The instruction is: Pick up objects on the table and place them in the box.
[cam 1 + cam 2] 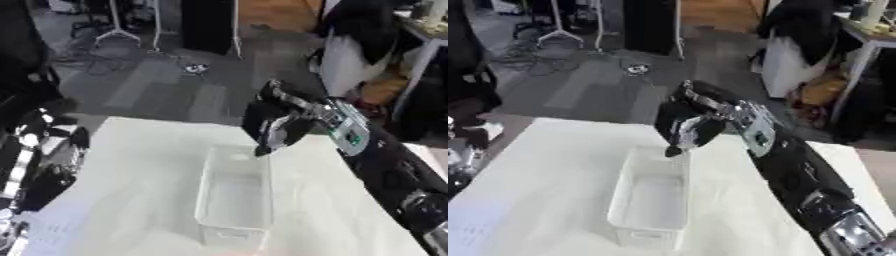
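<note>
The right hand (686,131) hangs over the far end of the box (234,197), its fingers (265,149) curled downward with the tips just above the box's far rim; whether they pinch anything I cannot tell, since what sits between them is only dark and blurred. Its arm (798,172) runs back across the right side of the surface (131,190) toward the lower right corner. The box is white plastic, long and narrow, standing in the middle of the white surface directly beneath and in front of the hand, and it looks bare inside. The left hand (44,165) shows at the left edge of the surface, well apart from the box; its fingers are too blurred to read.
</note>
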Robot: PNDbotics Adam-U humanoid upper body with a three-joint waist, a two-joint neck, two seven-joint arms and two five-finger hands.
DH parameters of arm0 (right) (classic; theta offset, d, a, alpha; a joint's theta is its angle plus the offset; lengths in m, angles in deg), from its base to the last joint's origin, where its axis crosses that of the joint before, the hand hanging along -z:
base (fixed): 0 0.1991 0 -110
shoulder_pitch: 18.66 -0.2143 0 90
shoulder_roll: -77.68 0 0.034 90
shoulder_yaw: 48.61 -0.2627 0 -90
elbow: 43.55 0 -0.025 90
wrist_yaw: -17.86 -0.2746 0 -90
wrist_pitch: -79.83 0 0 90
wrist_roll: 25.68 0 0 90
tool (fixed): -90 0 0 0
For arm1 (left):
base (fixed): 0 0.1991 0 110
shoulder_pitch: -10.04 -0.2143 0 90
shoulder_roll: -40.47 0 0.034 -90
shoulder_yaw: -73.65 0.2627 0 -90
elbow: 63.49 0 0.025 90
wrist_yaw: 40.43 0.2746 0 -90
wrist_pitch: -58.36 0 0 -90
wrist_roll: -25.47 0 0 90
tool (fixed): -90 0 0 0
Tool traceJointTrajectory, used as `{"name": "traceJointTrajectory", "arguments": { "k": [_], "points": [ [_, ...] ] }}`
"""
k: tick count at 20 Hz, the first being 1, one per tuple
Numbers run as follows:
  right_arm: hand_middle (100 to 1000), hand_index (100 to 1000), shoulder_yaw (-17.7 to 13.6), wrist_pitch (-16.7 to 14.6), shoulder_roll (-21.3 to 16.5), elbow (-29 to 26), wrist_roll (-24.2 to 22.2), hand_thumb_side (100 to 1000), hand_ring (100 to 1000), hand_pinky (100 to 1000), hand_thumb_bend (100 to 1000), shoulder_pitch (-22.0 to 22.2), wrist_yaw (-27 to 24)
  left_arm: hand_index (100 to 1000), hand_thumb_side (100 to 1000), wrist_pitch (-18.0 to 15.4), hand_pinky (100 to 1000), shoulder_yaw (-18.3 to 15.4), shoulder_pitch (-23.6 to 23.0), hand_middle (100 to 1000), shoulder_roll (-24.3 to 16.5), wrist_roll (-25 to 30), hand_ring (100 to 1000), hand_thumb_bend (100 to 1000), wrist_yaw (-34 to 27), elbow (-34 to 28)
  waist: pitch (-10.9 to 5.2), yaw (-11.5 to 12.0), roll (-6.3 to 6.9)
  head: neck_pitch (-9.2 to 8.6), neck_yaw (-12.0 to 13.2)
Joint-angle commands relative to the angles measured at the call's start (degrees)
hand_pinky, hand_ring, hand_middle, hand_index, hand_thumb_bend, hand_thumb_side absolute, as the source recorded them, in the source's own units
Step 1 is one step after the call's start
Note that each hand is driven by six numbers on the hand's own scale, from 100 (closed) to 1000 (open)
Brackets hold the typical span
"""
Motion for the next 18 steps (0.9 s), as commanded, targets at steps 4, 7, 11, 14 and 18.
{"name": "traceJointTrajectory", "arguments": {
  "k": [4,7,11,14,18],
  "points": [
    [223,411,-0.83,0.24,-1.08,-0.30,0.22,537,100,100,851,-1.59,-1.49,870,871,0.21,645,-0.94,1.09,852,-0.93,-0.56,748,109,0.12,-1.40,-0.53,0.59,-0.05,-0.47,1.11],
    [225,412,-1.11,0.34,-1.24,-0.16,0.35,539,100,100,852,-1.50,-2.29,869,871,0.21,645,-0.93,1.11,852,-0.93,-0.56,748,110,0.11,-1.38,-0.44,0.82,-0.20,-0.43,1.48],
    [229,415,-1.19,0.47,-1.09,-0.14,0.26,551,103,100,846,-1.43,-3.47,870,872,0.17,645,-0.90,1.13,852,-1.00,-0.47,748,110,0.11,-1.39,-0.36,1.07,-0.27,-0.43,1.66],
    [233,394,-0.90,0.41,-1.17,-0.37,0.10,558,162,100,754,-1.39,-3.80,870,872,0.15,644,-0.86,1.05,853,-1.00,-0.36,748,109,0.06,-1.32,-0.34,1.12,-0.36,-0.44,1.65],
    [581,703,-0.40,-0.10,-2.19,-1.62,-0.56,691,493,298,855,-1.13,-0.97,870,872,0.06,645,-0.77,0.93,853,-1.30,-0.13,748,108,-0.03,-1.18,-0.27,1.01,-0.35,-0.41,1.70]
  ]
}}
